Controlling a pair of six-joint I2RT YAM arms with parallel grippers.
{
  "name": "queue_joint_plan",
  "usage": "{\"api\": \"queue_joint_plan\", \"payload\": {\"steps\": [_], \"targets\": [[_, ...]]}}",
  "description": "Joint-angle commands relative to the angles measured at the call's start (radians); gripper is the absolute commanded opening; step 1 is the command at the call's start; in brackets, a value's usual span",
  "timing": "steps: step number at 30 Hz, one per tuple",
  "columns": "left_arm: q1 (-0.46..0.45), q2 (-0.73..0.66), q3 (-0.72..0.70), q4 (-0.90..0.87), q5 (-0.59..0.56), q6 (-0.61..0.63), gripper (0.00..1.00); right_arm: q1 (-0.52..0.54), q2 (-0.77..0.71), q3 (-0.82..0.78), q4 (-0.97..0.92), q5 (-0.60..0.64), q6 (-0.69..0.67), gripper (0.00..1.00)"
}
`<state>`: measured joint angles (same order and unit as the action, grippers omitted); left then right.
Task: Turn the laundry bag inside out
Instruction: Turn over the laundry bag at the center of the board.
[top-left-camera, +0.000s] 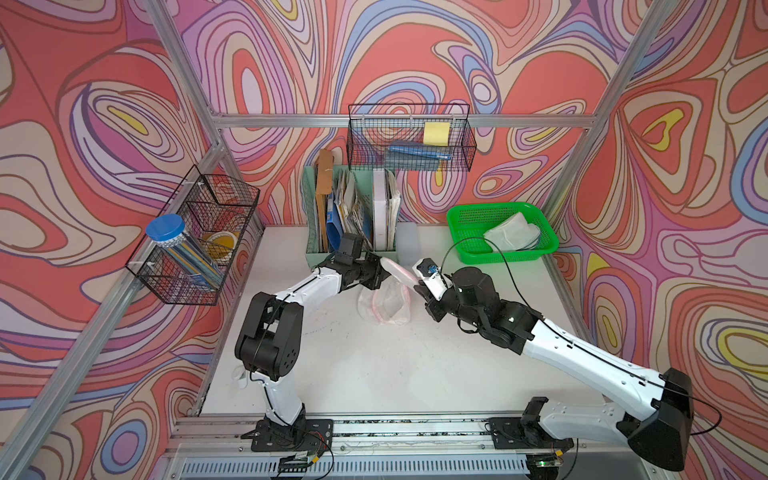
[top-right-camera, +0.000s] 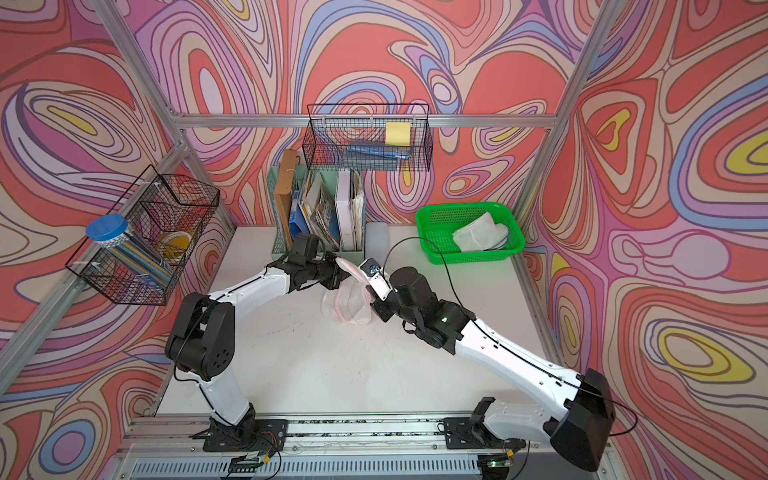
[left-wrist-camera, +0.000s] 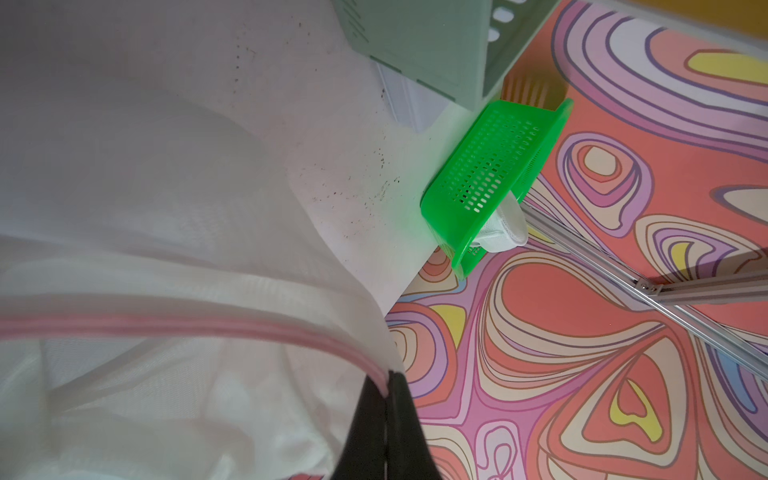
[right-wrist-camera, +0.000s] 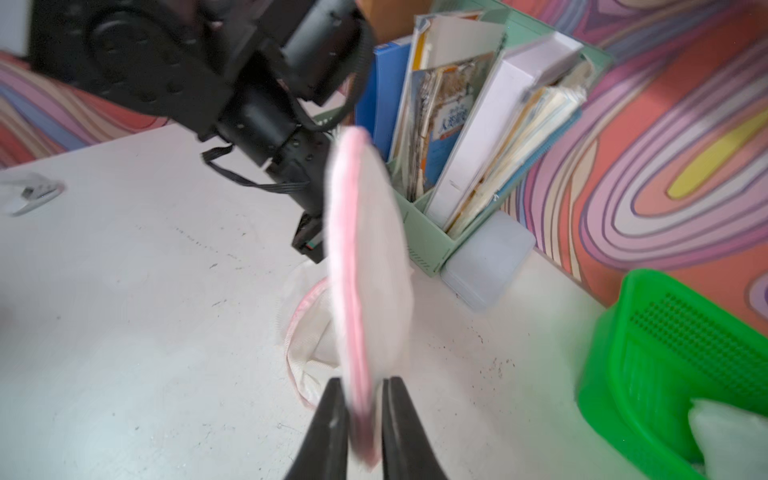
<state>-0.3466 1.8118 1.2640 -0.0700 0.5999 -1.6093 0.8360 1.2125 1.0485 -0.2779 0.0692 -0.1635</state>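
The laundry bag (top-left-camera: 386, 305) is white mesh with a pink rim. It hangs between my two grippers, its lower part resting on the white table (top-left-camera: 353, 365); both top views show it (top-right-camera: 349, 305). My left gripper (left-wrist-camera: 388, 386) is shut on the pink rim (left-wrist-camera: 208, 326), and the mesh fills much of the left wrist view. My right gripper (right-wrist-camera: 363, 386) stands slightly open. The blurred pink edge of the laundry bag (right-wrist-camera: 365, 257) lies loosely between its fingers. In a top view the left gripper (top-left-camera: 380, 272) and the right gripper (top-left-camera: 417, 286) are close together above the bag.
A green basket (top-left-camera: 465, 249) with folded white mesh bags (top-left-camera: 513, 235) sits at the back right. A mint file holder (top-left-camera: 386, 257) full of books and a translucent box (top-left-camera: 407, 241) stand at the back. Wire baskets (top-left-camera: 195, 232) (top-left-camera: 411, 137) hang on the walls.
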Motion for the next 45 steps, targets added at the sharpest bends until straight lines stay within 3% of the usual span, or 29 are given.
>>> {"api": "queue_joint_plan", "payload": {"steps": [1,4,8,11,15,18,21,27,34,37,42,43,45], "targets": [[0.014,0.027,0.029,0.044,0.007,0.004,0.0,0.029,0.006,0.034,-0.009,-0.163,0.048,0.34],[0.018,0.02,0.022,0.05,0.014,0.012,0.0,0.032,0.019,0.035,-0.03,-0.157,0.109,0.47],[0.021,0.008,0.014,0.074,0.034,0.034,0.0,0.03,-0.001,0.028,-0.033,-0.035,0.148,0.52],[0.022,0.004,0.016,0.082,0.06,0.074,0.0,0.012,0.003,0.031,-0.04,0.014,0.165,0.47],[0.022,-0.011,-0.011,0.108,0.091,0.116,0.0,-0.105,0.079,0.082,-0.101,-0.058,0.286,0.47],[0.022,-0.037,-0.026,0.081,0.082,0.157,0.0,-0.186,0.148,0.083,-0.121,-0.179,0.332,0.53],[0.022,-0.05,-0.008,-0.012,0.049,0.21,0.0,-0.187,0.192,0.034,-0.092,-0.234,0.284,0.56],[0.022,-0.029,-0.016,0.004,0.039,0.178,0.0,-0.164,0.19,-0.119,0.059,-0.253,0.276,0.69],[0.022,-0.037,-0.037,0.009,-0.004,0.144,0.0,-0.019,0.312,-0.146,0.115,-0.022,0.298,0.71],[0.022,-0.044,-0.044,0.011,-0.016,0.134,0.0,-0.006,0.381,-0.126,0.12,0.131,0.345,0.57],[0.022,-0.041,-0.04,0.02,-0.012,0.132,0.0,-0.002,0.379,-0.088,0.054,0.29,0.347,0.05],[0.022,-0.039,-0.039,0.024,-0.014,0.128,0.0,0.0,0.356,-0.084,0.043,0.307,0.345,0.0],[0.021,-0.034,-0.037,0.044,-0.016,0.122,0.0,-0.001,0.31,-0.057,-0.01,0.329,0.326,0.0]]}}
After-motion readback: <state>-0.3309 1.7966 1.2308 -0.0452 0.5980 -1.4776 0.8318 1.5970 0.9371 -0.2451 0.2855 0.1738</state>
